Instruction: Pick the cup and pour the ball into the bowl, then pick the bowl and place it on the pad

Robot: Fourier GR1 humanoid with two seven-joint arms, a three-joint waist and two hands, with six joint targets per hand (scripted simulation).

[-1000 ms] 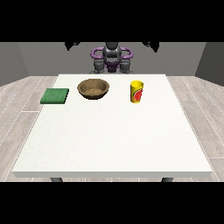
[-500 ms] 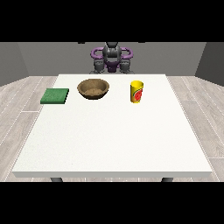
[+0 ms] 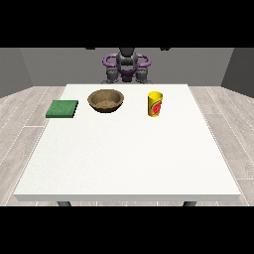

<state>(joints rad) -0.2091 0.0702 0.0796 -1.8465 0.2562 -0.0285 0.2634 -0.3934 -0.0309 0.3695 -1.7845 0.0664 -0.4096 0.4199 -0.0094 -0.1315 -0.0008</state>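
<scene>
Nothing on the table [image 3: 124, 154] had shifted since the earlier frames; the robot [image 3: 127, 67] had stayed at the far edge. Pad [image 3: 62, 108] lay at far left, overhanging the table's edge. Bowl [image 3: 105, 100] sat right of it, apart. Cup [image 3: 155, 103] stood upright further right. Both hands were drawn back near the torso, well apart from the cup; finger state could not be told.
</scene>
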